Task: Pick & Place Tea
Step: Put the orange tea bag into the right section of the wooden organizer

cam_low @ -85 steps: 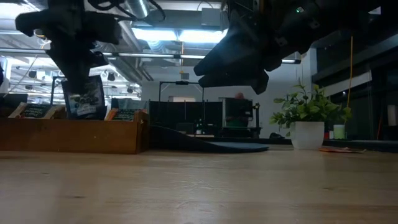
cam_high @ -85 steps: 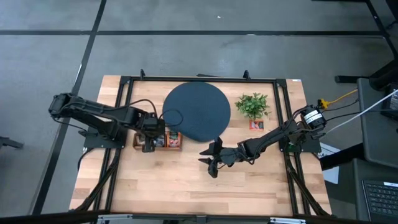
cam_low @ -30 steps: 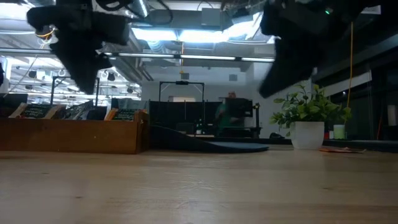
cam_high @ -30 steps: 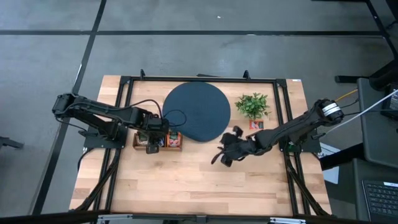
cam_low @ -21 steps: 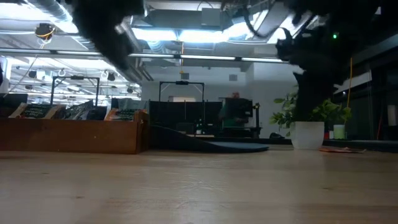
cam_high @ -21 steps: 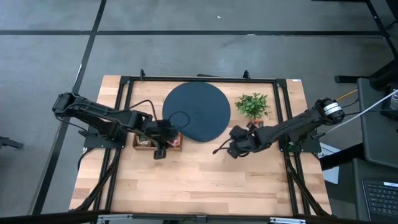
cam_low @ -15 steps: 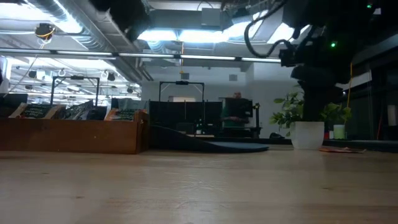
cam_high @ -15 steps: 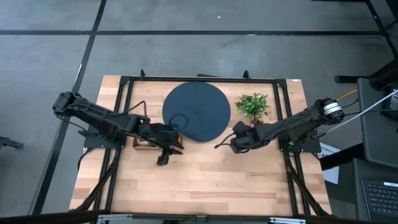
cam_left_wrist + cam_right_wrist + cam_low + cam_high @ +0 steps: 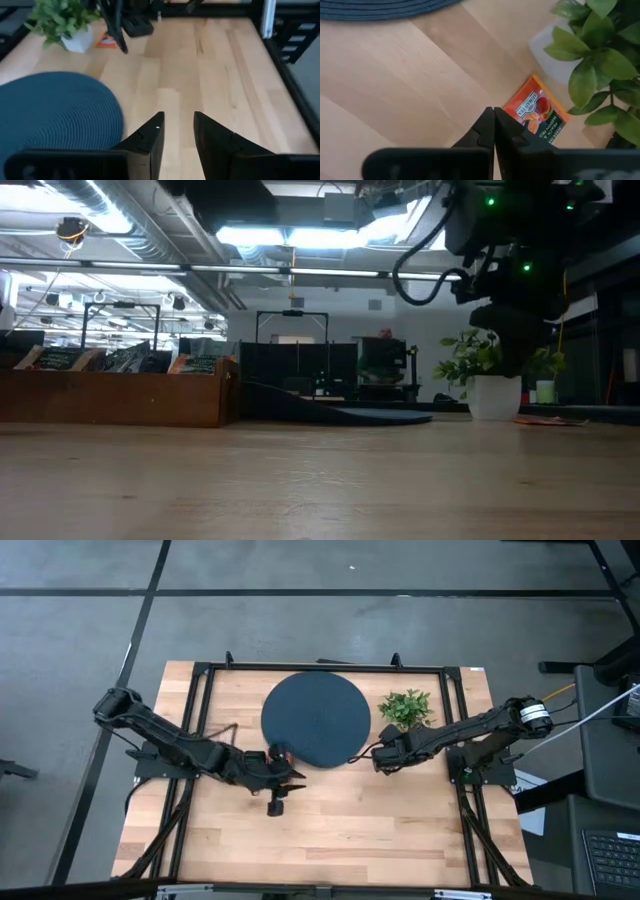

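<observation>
Reach step. Your right gripper (image 9: 493, 117), jaws together and empty, sits at 9 o'clock of the orange tea sachet (image 9: 536, 112) beside the plant (image 9: 406, 708). Spread them first. Left gripper (image 9: 176, 125), jaws apart, holds nothing.

Even overhead light — low view dim, ceiling lamps glaring.

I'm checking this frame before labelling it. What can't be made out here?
- Box contents: the low view shows only sachet tops; in the high view the left arm covers the box.
- Sachet: the right tool, shut, hides one corner.
- Left tool: nothing shows between its fingers; past them, bare wood.
</observation>
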### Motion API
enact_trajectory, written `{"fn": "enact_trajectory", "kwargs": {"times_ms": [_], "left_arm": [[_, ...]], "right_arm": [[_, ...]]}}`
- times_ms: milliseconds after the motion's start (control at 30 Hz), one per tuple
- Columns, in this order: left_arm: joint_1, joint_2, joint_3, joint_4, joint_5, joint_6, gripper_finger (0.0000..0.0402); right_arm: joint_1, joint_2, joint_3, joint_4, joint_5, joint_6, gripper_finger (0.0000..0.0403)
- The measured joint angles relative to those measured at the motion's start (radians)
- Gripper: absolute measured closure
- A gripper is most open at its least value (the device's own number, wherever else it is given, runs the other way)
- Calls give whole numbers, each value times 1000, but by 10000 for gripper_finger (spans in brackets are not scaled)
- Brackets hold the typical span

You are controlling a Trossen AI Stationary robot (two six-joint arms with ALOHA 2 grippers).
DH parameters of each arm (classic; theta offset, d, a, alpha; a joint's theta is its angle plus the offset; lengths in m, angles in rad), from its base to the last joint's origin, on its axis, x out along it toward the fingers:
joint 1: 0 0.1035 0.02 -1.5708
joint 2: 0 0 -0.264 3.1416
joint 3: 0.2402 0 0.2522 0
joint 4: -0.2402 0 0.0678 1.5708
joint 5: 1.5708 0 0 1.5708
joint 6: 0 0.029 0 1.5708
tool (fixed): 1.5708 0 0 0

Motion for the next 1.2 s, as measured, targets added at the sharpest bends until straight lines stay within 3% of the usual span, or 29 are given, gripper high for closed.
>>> {"fn": "enact_trajectory", "kwargs": {"times_ms": [167,400,700,933,1100,1200], "left_arm": [[-1,124,0,89,7,-2,304],[0,232,0,189,51,-1,304],[15,244,0,271,50,7,304],[21,244,0,280,50,7,304],[21,244,0,281,50,4,304],[21,244,0,281,50,-1,304]], "right_arm": [[-24,0,-21,-16,-4,5,397],[-46,0,-168,-7,-32,63,399],[-65,0,-300,112,-1,97,400],[-76,-5,-322,231,-19,59,400],[-43,-3,-252,335,-169,27,400],[-14,0,-227,532,-316,-33,400]]}}
